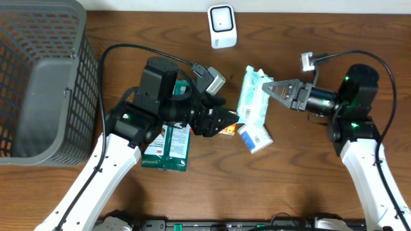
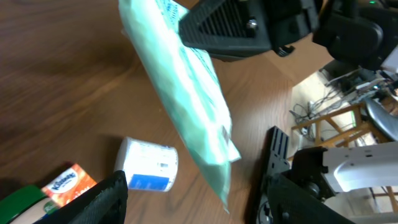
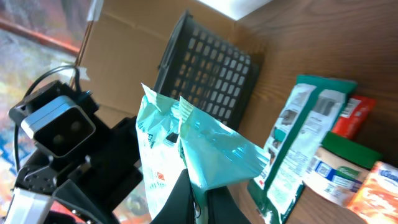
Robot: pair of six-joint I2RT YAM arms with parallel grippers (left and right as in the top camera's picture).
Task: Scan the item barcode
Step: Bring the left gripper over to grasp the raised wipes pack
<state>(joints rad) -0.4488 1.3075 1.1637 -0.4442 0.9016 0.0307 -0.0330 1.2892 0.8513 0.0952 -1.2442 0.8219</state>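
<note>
The item is a teal soft pack (image 1: 253,96), hanging tilted above the table with my right gripper (image 1: 270,88) shut on its upper edge. From the right wrist, the pack (image 3: 186,143) rises from between the closed fingers (image 3: 186,202). My left gripper (image 1: 221,120) stands open just left of the pack and below it. In the left wrist view the pack (image 2: 186,99) hangs ahead of the spread jaws of my left gripper (image 2: 193,211), with nothing between them. A white scanner (image 1: 222,25) stands at the table's back edge.
A grey mesh basket (image 1: 38,77) fills the left side. Under the arms lie a green pouch (image 1: 168,144), an orange tissue box (image 1: 226,130) and a white-and-blue container (image 1: 255,136), which also shows from the left wrist (image 2: 149,165).
</note>
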